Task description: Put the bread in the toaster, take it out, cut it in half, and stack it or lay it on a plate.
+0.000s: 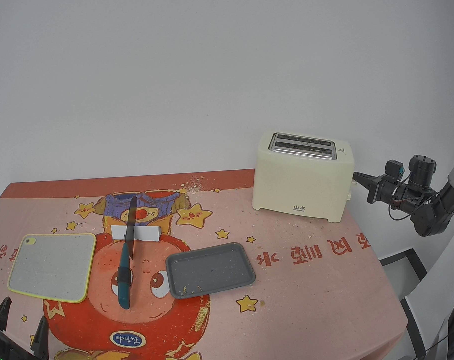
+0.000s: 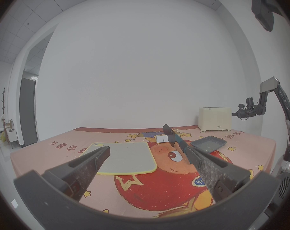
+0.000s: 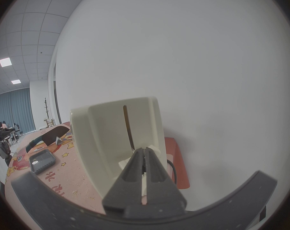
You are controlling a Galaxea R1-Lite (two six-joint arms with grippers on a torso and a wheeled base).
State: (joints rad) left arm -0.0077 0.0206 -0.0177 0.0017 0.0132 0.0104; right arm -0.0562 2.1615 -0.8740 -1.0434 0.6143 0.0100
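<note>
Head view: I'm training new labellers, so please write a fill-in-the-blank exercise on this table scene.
The knife lies between the cutting board and the ___.
The knife's blade rests on a small ___ stand.
The right gripper, at the toaster's side lever, is ___.
The left gripper is ___.
Missing words: plate; white; shut; open.

The toaster is cream, the plate grey, the knife handle teal, the tablecloth pink with stars.
</note>
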